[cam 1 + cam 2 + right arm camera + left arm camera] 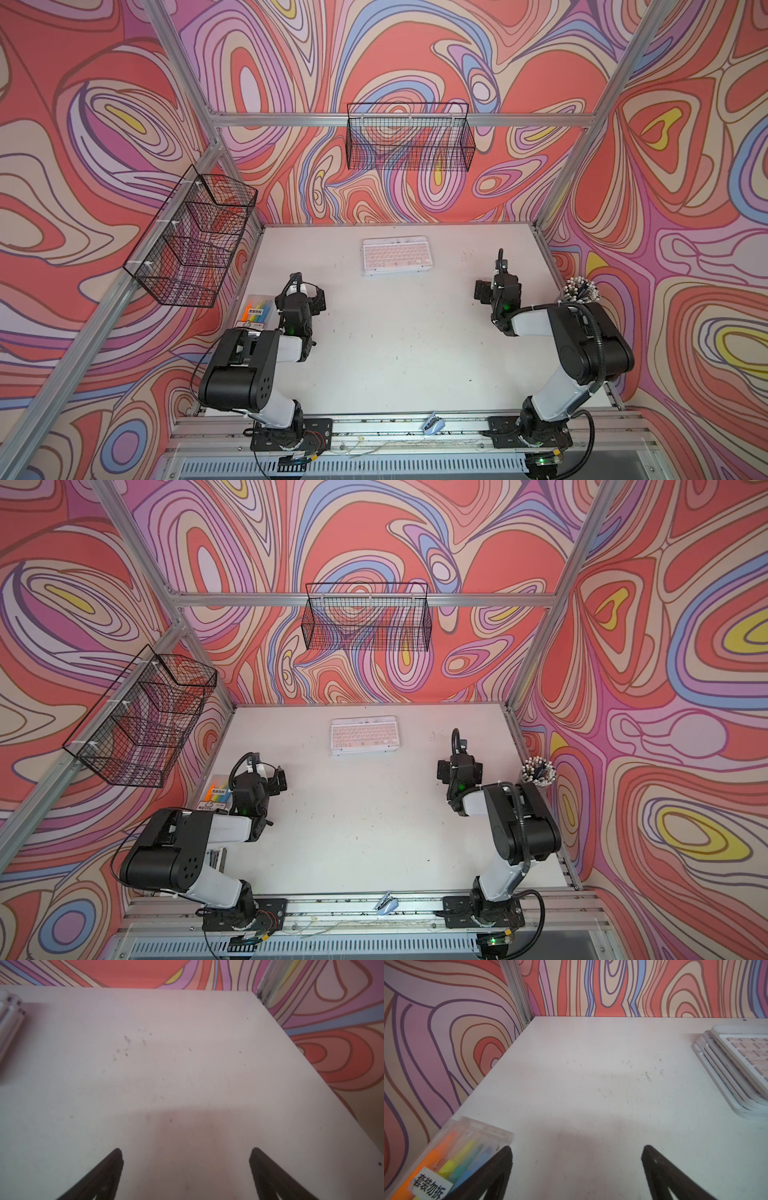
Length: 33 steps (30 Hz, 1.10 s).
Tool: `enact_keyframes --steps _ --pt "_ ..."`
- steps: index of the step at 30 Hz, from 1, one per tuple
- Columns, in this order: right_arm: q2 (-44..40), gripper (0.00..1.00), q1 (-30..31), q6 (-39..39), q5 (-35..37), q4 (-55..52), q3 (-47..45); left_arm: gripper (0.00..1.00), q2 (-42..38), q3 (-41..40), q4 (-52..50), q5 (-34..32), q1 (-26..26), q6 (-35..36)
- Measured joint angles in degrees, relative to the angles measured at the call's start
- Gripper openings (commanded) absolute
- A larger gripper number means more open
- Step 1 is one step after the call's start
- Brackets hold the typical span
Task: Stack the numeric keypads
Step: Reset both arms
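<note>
The numeric keypads (394,254) lie in one pile of several at the far middle of the white table, a pink-keyed one on top, seen in both top views (363,734). The left wrist view shows the pile's stepped clear edges (724,1076); the right wrist view catches only a corner (10,1014). My left gripper (576,1147) hangs open over bare table, near and left of the pile. My right gripper (187,1149) is open too, near and right of the pile, with nothing between its fingers. Neither touches the pile.
A clear packet of highlighter pens (255,311) lies by the table's left edge, right beside my left gripper's finger (500,1167). A cup of pens (579,291) stands at the right edge. Wire baskets hang on the back wall (409,137) and left wall (195,237).
</note>
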Motion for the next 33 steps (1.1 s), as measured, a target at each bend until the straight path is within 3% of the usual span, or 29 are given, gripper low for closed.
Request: enact_keyframes --steps 3,11,33 --pt "0.15 0.98 -4.2 0.31 -4.28 7.67 -4.28 1.0 0.07 0.0 -0.11 0.31 0.0 0.02" --pt "0.44 0.98 -3.61 0.31 -9.03 16.11 -5.27 1.0 0.07 0.02 -0.37 0.44 0.0 0.02" --pt "0.52 0.98 -3.58 0.33 -10.69 17.29 -4.92 1.0 0.07 0.02 -0.39 0.46 0.0 0.02"
